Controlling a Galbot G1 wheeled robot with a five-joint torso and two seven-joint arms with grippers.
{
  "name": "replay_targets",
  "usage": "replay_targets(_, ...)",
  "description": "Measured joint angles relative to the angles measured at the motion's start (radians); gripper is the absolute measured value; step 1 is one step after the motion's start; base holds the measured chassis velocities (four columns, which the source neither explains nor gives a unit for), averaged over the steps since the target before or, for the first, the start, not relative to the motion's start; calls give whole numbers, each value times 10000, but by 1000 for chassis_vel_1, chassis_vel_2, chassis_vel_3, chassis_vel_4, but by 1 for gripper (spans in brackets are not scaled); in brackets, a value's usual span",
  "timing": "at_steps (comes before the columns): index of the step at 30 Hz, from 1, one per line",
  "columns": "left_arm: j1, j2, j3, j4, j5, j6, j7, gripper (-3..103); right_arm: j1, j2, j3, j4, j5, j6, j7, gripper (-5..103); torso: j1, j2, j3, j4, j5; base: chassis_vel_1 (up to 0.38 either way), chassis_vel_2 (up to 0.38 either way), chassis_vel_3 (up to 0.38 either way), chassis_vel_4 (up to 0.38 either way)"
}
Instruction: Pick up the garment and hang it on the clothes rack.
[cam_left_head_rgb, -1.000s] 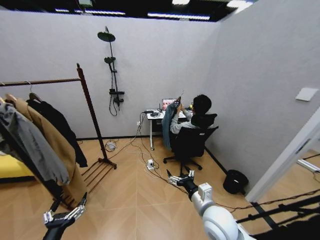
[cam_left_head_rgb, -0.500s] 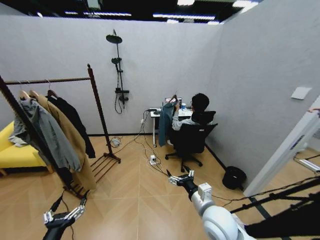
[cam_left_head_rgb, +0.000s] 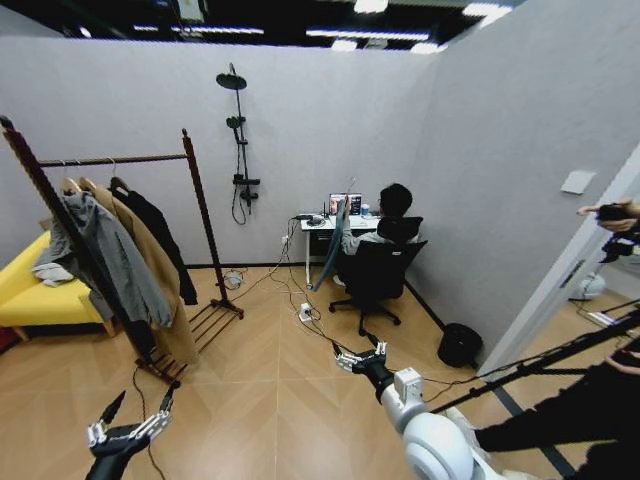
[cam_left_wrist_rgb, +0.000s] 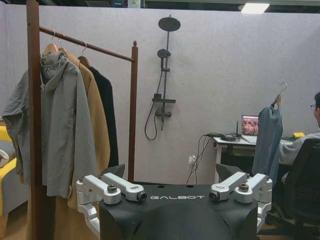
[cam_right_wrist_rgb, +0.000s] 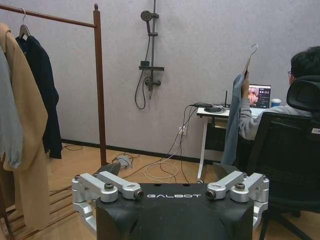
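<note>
Indoors, on a herringbone wood floor, the left claw (cam_left_head_rgb: 132, 432) hangs low at about 7 o'clock of the head view, its metal fingers spread apart and empty, while the right claw (cam_left_head_rgb: 360, 358) reaches forward at roughly 5 o'clock, fingers likewise parted with nothing between them. At 9 o'clock stands the clothes rack (cam_left_head_rgb: 200, 225), dark reddish-brown turned wood with knob-topped posts, one horizontal bar and a slatted low shelf. On wooden hangers it carries three pieces: a grey hooded jacket (cam_left_head_rgb: 110, 255) nearest the camera, a long tan coat (cam_left_head_rgb: 150, 275) in the middle, and the garment (cam_left_head_rgb: 170, 245), plain black soft fabric, farthest back beside the far post. Behind the rack sits a yellow sofa (cam_left_head_rgb: 30, 295). Near 12 o'clock a person (cam_left_head_rgb: 385, 225) in a black office chair (cam_left_head_rgb: 375, 275) sits at a small white table (cam_left_head_rgb: 320, 225) with a laptop, holding up a blue garment (cam_left_wrist_rgb: 267, 137) on a hanger. A black shower fixture (cam_left_head_rgb: 238, 140) hangs on the grey wall.
</note>
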Motion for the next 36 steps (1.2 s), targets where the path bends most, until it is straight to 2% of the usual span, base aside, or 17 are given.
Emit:
replay_targets(10, 1, 0, 0, 0, 0, 0, -1, 100, -9, 32, 34, -152, -133, 347, -223, 100, -5, 2, -1, 0, 1, 80, -90, -83, 79)
replay_targets(36, 0, 0, 0, 0, 0, 0, -1, 100, -99, 171, 82, -199, -267, 354, -245, 100, 0, -1, 0, 0, 1, -6, 3, 5, -7)
